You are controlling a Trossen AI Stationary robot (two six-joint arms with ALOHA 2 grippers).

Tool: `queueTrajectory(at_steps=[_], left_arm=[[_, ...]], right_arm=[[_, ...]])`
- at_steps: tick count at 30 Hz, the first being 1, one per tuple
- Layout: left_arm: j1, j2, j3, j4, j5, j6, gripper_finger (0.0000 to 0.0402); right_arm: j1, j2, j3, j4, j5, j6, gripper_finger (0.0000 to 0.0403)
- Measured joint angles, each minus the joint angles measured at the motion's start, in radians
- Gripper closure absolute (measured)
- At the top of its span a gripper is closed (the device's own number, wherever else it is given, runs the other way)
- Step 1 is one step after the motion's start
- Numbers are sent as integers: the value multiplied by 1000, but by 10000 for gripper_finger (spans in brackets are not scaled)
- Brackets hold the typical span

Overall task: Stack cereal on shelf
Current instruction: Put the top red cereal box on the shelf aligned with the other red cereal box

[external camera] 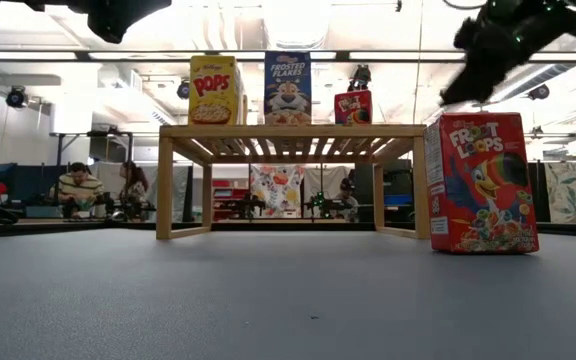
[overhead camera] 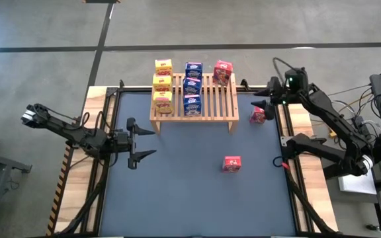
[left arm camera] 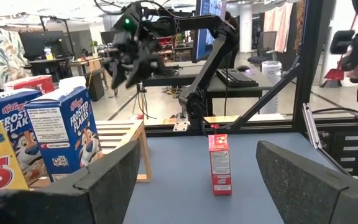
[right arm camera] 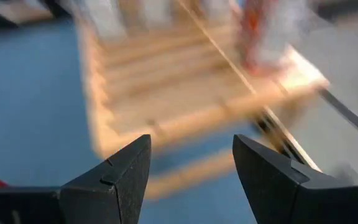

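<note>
Wooden slatted shelf [overhead camera: 195,99] stands at the far edge of the table [overhead camera: 177,198], about mid-width.

Boxes on the shelf: seven.
- Three yellow boxes [overhead camera: 162,84] in a row along the shelf's left end, front to back.
- Three blue boxes [overhead camera: 192,87] in a parallel row just beside them.
- One red box [overhead camera: 222,72] at the shelf's far right corner.

Boxes off the shelf: two, both red.
- One red box [overhead camera: 232,163] upright on the table mat, well in front of the shelf's right end.
- One red box [overhead camera: 257,115] near the table's right edge, just beside the shelf's right leg.

Left gripper [overhead camera: 139,139] hovers over the table's left side, fingers spread apart, empty. Right gripper [overhead camera: 259,99] is above the red box at the right edge; fingers parted, nothing between them in the right wrist view.
</note>
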Motion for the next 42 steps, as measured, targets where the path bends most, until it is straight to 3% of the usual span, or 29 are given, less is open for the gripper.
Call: queueTrajectory(at_steps=[3,11,18,26,42], left_arm=[[0,0,0,0,0,0,98],[0,0,0,-2,20,0,98],[0,0,0,-4,20,0,98],[0,0,0,-5,26,12,98],[0,0,0,-19,46,27,98]], right_arm=[[0,-1,0,-110,139,-56,186],[0,-3,-1,-236,285,-96,185],[0,-1,-44,-251,295,-155,130],[0,-1,-76,-244,389,-142,56],[-1,197,-111,-120,458,-143,72]])
